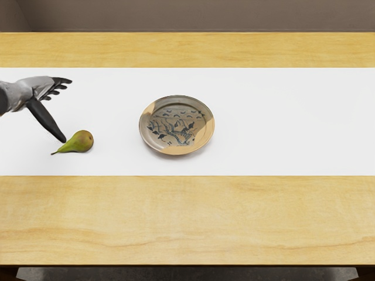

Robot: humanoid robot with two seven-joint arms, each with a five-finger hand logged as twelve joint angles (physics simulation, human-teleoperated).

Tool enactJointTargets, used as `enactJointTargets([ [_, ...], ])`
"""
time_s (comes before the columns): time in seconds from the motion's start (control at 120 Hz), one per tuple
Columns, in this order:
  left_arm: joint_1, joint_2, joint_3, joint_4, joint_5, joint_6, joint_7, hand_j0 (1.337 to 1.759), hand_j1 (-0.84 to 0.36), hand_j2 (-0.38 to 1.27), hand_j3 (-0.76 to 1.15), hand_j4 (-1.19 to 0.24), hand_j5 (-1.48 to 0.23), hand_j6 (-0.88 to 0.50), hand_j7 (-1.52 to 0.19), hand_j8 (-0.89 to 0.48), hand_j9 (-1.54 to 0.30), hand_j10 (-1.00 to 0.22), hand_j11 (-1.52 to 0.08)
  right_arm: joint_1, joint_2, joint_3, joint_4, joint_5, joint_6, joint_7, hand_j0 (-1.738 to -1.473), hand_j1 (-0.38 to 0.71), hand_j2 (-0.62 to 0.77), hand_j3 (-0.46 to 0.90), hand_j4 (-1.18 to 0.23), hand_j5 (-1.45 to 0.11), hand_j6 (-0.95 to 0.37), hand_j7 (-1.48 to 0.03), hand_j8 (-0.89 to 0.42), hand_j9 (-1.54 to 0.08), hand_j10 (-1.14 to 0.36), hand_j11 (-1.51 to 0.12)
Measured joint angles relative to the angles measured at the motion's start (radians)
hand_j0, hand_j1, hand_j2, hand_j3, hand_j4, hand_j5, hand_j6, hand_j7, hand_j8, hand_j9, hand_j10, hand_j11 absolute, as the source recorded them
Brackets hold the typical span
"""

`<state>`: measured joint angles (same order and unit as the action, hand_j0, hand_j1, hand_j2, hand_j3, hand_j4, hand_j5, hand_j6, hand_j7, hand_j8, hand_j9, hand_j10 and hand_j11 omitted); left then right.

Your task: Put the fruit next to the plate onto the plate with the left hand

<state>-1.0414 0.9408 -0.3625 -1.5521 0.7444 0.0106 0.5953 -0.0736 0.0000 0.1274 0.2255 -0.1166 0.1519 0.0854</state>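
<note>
Pear (78,141) sits between left hand (34,92) and plate (176,148).

A light wooden table (187,222) carries a broad white runner (281,123) across its middle, with a dark grey-brown wall (187,14) behind its far edge.

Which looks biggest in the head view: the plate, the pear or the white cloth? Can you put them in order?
From largest to smallest:
1. white cloth, which runs right across the table
2. plate
3. pear
All three lie at about the same depth, so the order is safe.
</note>
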Motion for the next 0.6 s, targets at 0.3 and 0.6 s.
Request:
enactJointTargets([
  [0.3, 0.008, -0.1, 0.091, 0.01, 0.095, 0.17, -0.014, 1.658, 0.27, 0.02, 0.0, -0.07, -0.09, -0.07, -0.09, -0.07, -0.09, -0.07, -0.09, 0.0, 0.0, 0.0, 0.0, 0.0, 0.0, 0.0, -1.658, -0.33, 0.0, 0.0, -0.02, -0.02, -0.02, -0.02, -0.02, -0.02, -0.02, -0.02],
  [0.6, 0.041, -0.175, 0.154, 0.027, 0.139, 0.279, -0.018, 1.658, 0.24, 0.02, 0.0, -0.09, -0.12, -0.1, -0.12, -0.1, -0.12, -0.09, -0.12, 0.0, 0.0, 0.0, 0.0, 0.0, 0.0, 0.0, -1.658, -0.33, 0.0, 0.0, -0.02, -0.02, -0.02, -0.02, -0.02, -0.02, -0.02, -0.02],
])
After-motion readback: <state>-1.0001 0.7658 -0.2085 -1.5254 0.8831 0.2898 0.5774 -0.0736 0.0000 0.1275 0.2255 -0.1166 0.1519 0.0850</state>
